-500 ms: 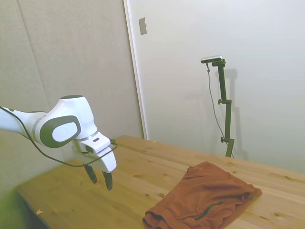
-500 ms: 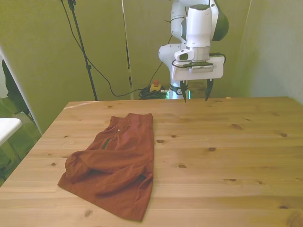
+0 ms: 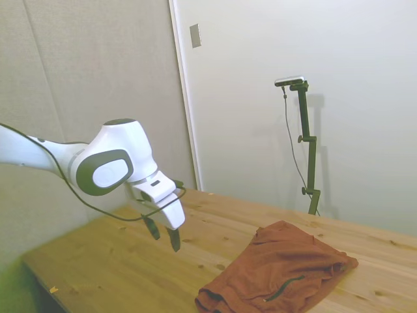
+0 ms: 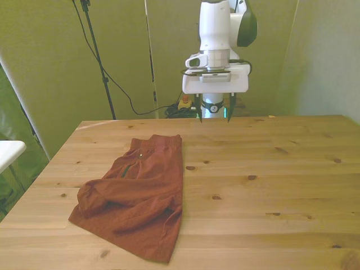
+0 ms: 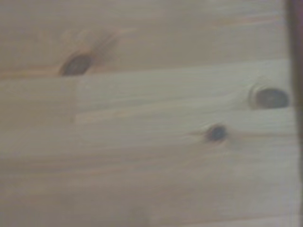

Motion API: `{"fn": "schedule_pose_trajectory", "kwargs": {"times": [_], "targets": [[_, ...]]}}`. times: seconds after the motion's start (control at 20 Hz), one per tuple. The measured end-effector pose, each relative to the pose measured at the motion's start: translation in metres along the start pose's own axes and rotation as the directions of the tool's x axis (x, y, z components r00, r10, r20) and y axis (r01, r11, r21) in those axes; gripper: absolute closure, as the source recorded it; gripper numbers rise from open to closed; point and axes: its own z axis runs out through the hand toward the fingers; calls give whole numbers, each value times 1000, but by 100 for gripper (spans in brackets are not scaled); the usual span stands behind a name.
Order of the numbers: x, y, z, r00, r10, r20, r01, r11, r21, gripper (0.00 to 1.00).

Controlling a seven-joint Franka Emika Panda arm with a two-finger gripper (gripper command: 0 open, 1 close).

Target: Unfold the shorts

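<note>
The shorts (image 4: 136, 194) lie folded on the counter (image 4: 270, 174), limp and light, best pinched at a loose near edge, while the jaws (image 4: 214, 112) hang released, far off.

Knotty pine table (image 4: 270, 169), pale wall (image 3: 313, 52) with small grey plate (image 3: 195, 35) and white door frame (image 3: 184, 98), greenish wall (image 4: 50, 50), black cable (image 4: 121, 90), blurred knots (image 5: 76, 65) close-up
</note>
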Motion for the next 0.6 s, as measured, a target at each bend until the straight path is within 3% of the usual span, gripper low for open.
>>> {"fn": "schedule_pose_trajectory", "kwargs": {"times": [0.25, 0.6], "targets": [[101, 5, -3, 990, 121, -68, -120, 993, 19, 0], [237, 15, 11, 961, 256, -108, -250, 966, 59, 0]]}}
